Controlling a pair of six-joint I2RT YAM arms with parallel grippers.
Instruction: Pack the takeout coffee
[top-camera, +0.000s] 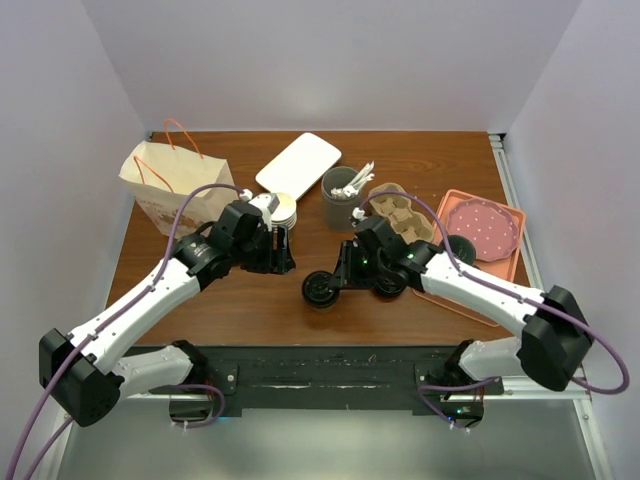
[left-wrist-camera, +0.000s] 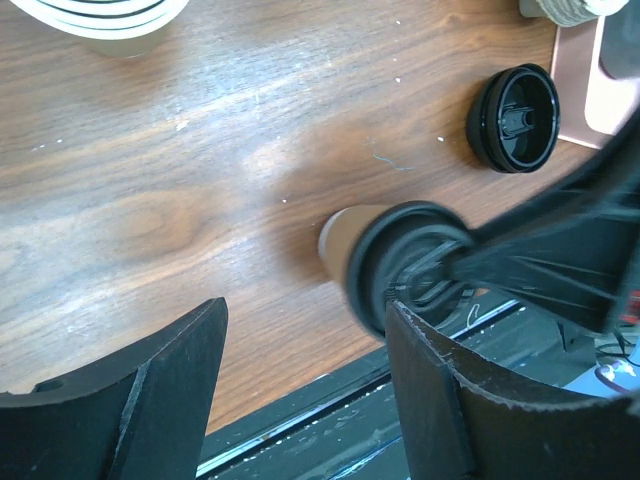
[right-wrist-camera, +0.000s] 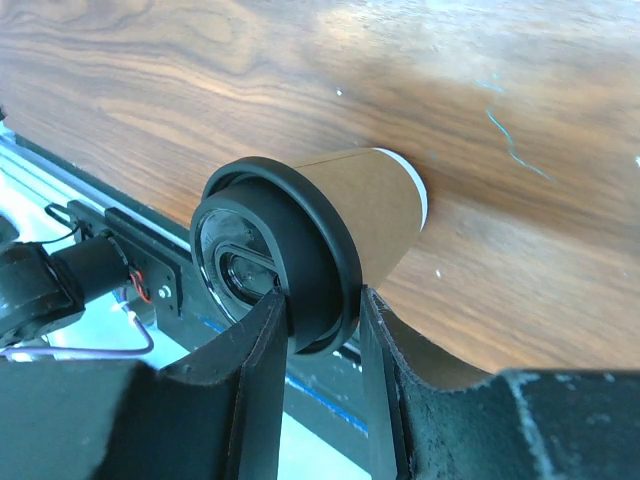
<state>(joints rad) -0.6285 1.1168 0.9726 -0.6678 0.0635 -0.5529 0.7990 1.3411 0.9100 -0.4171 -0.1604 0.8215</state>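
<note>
The takeout coffee (top-camera: 322, 290), a brown paper cup with a black lid, is near the table's front edge at the middle. My right gripper (top-camera: 338, 276) is shut on it. In the right wrist view my right gripper (right-wrist-camera: 320, 315) pinches the black lid (right-wrist-camera: 300, 250), with the paper cup wall (right-wrist-camera: 375, 205) beyond. I cannot tell whether the cup's base touches the table. My left gripper (top-camera: 283, 250) is open and empty to the cup's left. In the left wrist view my left gripper (left-wrist-camera: 305, 380) has wide-apart jaws, and the coffee (left-wrist-camera: 345, 235) lies just ahead of them. The paper bag (top-camera: 165, 185) stands at the back left.
A stack of lidless cups (top-camera: 283, 210) stands right behind my left gripper. A dark grey cup of white utensils (top-camera: 340, 197), a white flat lid (top-camera: 298, 163) and a pulp cup carrier (top-camera: 400, 215) sit behind. A pink tray (top-camera: 510, 262) and a loose black lid (left-wrist-camera: 513, 117) are on the right.
</note>
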